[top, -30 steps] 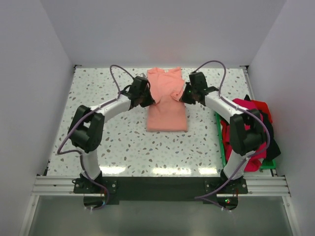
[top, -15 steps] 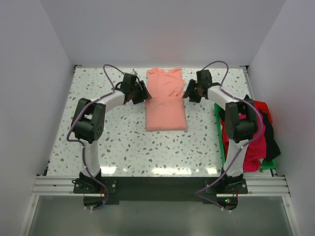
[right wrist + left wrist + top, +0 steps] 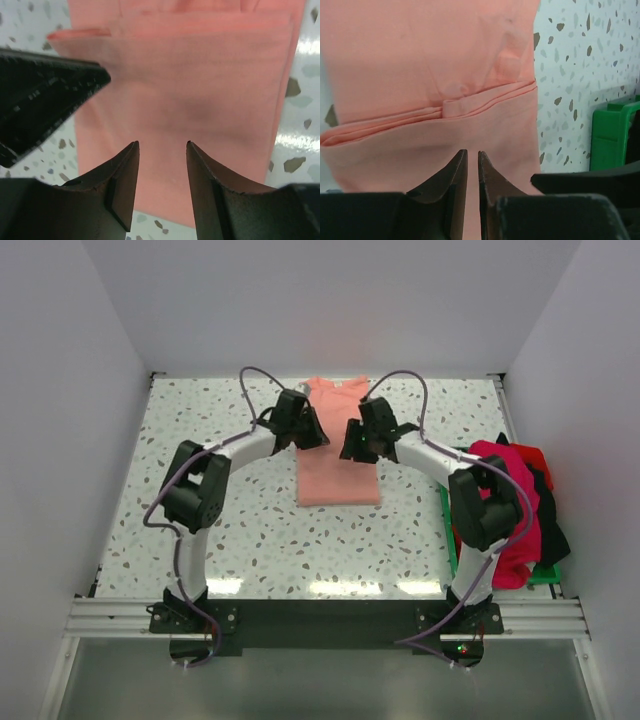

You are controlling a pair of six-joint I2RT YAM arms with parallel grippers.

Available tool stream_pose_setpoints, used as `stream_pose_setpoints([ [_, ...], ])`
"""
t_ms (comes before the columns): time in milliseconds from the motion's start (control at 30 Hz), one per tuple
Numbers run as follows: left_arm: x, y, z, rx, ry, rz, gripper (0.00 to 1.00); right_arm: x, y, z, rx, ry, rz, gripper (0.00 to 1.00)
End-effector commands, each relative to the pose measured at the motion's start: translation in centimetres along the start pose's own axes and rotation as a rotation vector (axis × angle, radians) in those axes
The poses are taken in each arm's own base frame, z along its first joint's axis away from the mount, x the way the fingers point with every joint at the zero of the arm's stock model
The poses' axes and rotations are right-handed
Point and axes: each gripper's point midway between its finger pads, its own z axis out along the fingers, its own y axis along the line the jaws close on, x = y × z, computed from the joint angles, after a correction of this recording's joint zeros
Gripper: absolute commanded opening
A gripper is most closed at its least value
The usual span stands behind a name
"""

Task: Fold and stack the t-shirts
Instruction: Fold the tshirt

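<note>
Lying flat on the speckled table (image 3: 250,525), toward its far side and about in the middle between left and right, the salmon-pink t-shirt (image 3: 338,478) is folded into a long narrow strip, with its collar at the far end and its hem turned up to the middle. In the left wrist view the sleeves are turned inward and one folded edge makes a soft ridge across the cloth. Both arms reach in over the far half of this shirt. The left gripper (image 3: 308,432) hangs above the left part of the strip; its jaws are almost together, with only a thin slit between them, and pink cloth is seen through that slit (image 3: 472,167). The right gripper (image 3: 352,443) is just beside it, above the right part of the strip, the two tools near each other but apart. Its jaws stand about half open with nothing between them, and the pink cloth shows through the gap (image 3: 162,150). The black tip of the left gripper comes into the right wrist view from the left side. At the right edge of the table stands a green tray (image 3: 447,532), and the pile of t-shirts (image 3: 512,530) in it, magenta, red and black, hangs over its rim.
</note>
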Motion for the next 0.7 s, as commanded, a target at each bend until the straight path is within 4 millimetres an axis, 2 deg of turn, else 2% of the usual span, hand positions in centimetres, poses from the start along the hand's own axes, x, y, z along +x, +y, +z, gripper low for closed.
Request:
stream_pose_setpoints([
  [0, -0.2, -0.7, 2.4, 0.048, 0.009, 0.026, 0.18, 1.5, -1.9, -0.5, 0.048, -0.007, 0.019, 0.46],
  [33, 0.2, -0.7, 2.9, 0.052, 0.017, 0.023, 0.18, 3.3, -2.6, -0.1, 0.060, 0.020, 0.017, 0.45],
  [133, 1.8, 0.2, 4.5, 0.039, 0.051, 0.013, 0.19, 6.4, -4.0, -0.2, 0.073, 0.059, 0.033, 0.43],
  [267, 4.1, 1.3, 5.2, 0.008, 0.086, -0.008, 0.20, 9.8, -5.4, -0.8, 0.091, 0.095, 0.035, 0.42],
  [333, 5.0, 1.3, 4.9, -0.016, 0.090, -0.010, 0.20, 11.5, -6.0, -1.2, 0.100, 0.117, 0.030, 0.42],
  [367, 5.7, 2.3, 4.7, -0.057, 0.087, -0.017, 0.20, 11.6, -5.9, -1.5, 0.094, 0.110, 0.028, 0.42],
  [433, 6.2, 1.9, 3.7, -0.068, 0.074, -0.034, 0.20, 13.1, -6.3, -1.9, 0.100, 0.132, 0.020, 0.42],
  [467, 6.9, 2.7, 3.0, -0.092, 0.074, -0.044, 0.20, 13.1, -6.1, -2.3, 0.091, 0.125, 0.019, 0.42],
  [533, 7.8, 2.9, 2.3, -0.101, 0.072, -0.071, 0.20, 14.7, -6.4, -2.8, 0.091, 0.149, 0.008, 0.42],
  [600, 8.4, 2.9, 1.2, -0.093, 0.045, -0.084, 0.20, 15.2, -5.8, -3.7, 0.074, 0.145, -0.013, 0.42],
  [633, 9.6, 3.7, 0.7, -0.111, 0.057, -0.088, 0.20, 16.3, -6.3, -4.1, 0.084, 0.164, -0.018, 0.42],
  [667, 9.4, 3.3, 0.0, -0.102, 0.040, -0.088, 0.20, 16.1, -5.9, -4.7, 0.067, 0.150, -0.023, 0.42],
])
